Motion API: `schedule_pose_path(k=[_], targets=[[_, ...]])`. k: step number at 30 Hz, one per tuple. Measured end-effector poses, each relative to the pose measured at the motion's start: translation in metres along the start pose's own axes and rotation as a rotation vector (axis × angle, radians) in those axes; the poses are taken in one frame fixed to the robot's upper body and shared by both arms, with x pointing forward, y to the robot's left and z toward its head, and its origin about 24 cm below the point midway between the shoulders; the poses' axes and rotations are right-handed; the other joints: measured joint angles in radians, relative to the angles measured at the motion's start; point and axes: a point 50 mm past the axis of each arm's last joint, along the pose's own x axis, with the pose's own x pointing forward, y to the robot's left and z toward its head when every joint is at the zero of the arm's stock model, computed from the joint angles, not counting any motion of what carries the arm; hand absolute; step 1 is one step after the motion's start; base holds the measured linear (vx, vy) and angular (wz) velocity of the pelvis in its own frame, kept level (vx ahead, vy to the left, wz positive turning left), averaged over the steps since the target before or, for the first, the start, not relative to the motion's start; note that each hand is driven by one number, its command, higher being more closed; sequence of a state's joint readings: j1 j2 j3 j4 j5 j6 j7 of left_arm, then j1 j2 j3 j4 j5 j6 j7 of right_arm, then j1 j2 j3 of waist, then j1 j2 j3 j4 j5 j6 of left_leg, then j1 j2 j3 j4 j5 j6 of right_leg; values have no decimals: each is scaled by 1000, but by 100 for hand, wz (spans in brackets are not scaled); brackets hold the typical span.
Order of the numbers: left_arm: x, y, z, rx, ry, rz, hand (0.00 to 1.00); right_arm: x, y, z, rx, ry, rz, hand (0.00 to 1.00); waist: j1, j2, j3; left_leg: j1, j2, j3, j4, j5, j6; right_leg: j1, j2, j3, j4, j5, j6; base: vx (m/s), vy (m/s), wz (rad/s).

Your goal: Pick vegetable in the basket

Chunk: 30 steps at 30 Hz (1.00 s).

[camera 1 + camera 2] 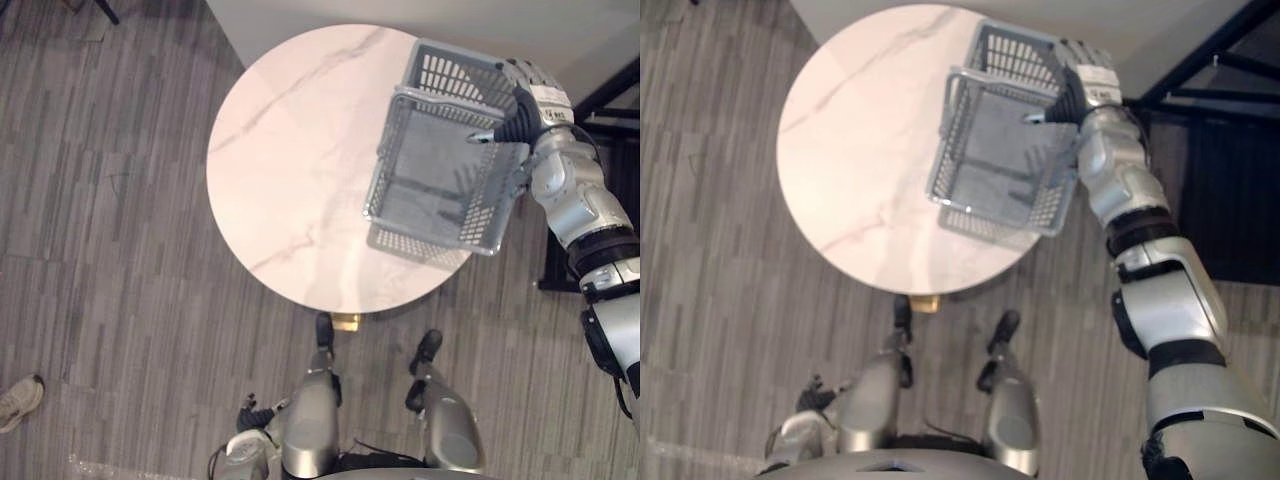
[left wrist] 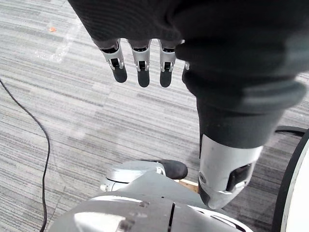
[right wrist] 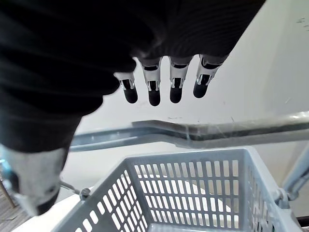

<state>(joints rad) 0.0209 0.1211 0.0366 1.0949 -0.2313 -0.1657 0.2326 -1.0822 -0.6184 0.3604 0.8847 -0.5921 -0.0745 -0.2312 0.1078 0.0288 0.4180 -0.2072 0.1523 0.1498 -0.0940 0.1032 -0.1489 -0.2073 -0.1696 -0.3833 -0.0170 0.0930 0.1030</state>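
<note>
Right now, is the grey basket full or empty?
Empty: the basket shows a bare mesh floor in both eye views, with nothing lying in it.

Your two head cameras look steeply down, side by side, sharing the round table [image 1: 290,170] and the basket [image 1: 400,150] at its far right. Your left wrist camera faces the floor [image 2: 72,111] past the left hand [image 2: 143,65]; the right one looks closely into the basket past the right hand [image 3: 154,87].
</note>
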Motion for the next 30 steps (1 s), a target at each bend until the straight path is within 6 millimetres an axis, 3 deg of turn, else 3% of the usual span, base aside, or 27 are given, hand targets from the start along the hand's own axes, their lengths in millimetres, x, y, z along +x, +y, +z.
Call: schedule_pose_path(k=[7,15,16,30], targets=[[2,-4,7,15,-22,-15,0,9,-16,-14,27,96,-36,0,8,11,26,-29,-1,-24,0,12,-1,-15,0,-20,1,0,0,4,2,9],[1,-8,7,36,-31,-28,0,9,-17,-24,42,152,-34,0,18,24,36,-30,-5,-26,0,15,-1,-15,-4,-23,2,0,0,13,5,1],[1,-8,7,37,-31,-28,0,9,-17,-24,42,153,-33,100,19,25,36,-30,-5,-26,0,15,-1,-15,-4,-23,2,0,0,0,0,0],[1,-9,9,52,-38,-19,0,7,-9,-22,-13,138,-4,100,32,29,38,-28,-2,-26,0,22,-5,-14,-2,-22,5,0,0,0,0,0]])
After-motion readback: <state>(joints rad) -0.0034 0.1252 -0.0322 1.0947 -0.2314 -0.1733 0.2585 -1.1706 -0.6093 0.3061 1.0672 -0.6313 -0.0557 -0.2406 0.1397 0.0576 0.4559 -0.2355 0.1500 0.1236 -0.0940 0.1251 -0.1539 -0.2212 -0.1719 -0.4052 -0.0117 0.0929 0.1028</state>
